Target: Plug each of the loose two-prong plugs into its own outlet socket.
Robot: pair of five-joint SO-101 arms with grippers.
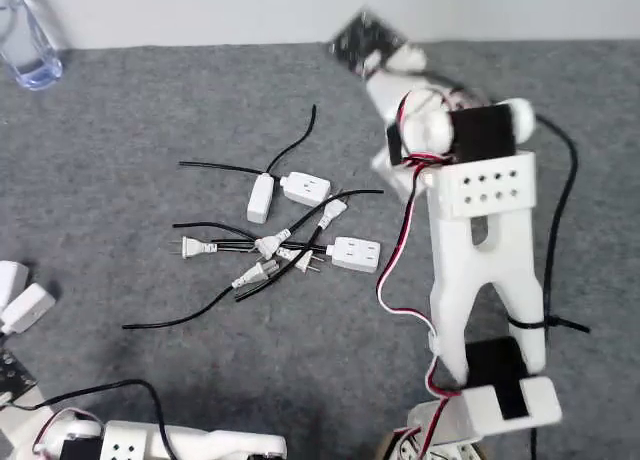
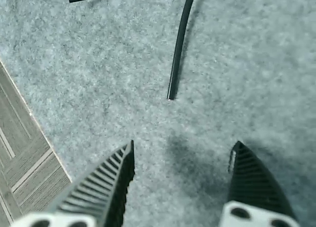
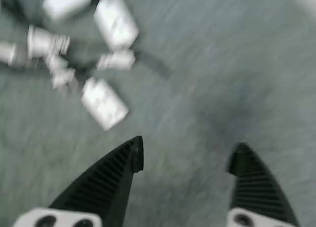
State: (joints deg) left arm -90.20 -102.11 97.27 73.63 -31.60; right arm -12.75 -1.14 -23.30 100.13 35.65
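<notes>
Two white outlet sockets and a third white block lie mid-table among black cords. Several white two-prong plugs lie loose between them, none seated in a socket. In the right wrist view my right gripper is open above bare carpet, with a socket and a plug just beyond its tips. My left gripper is open and empty over the carpet, a black cord end ahead of it. The left arm sits at the table's lower-left corner.
The right arm stands tall along the table's right side, trailing red and black wires. A clear bottle stands at the back left corner. The grey carpet's edge and wooden floor lie close beside the left gripper.
</notes>
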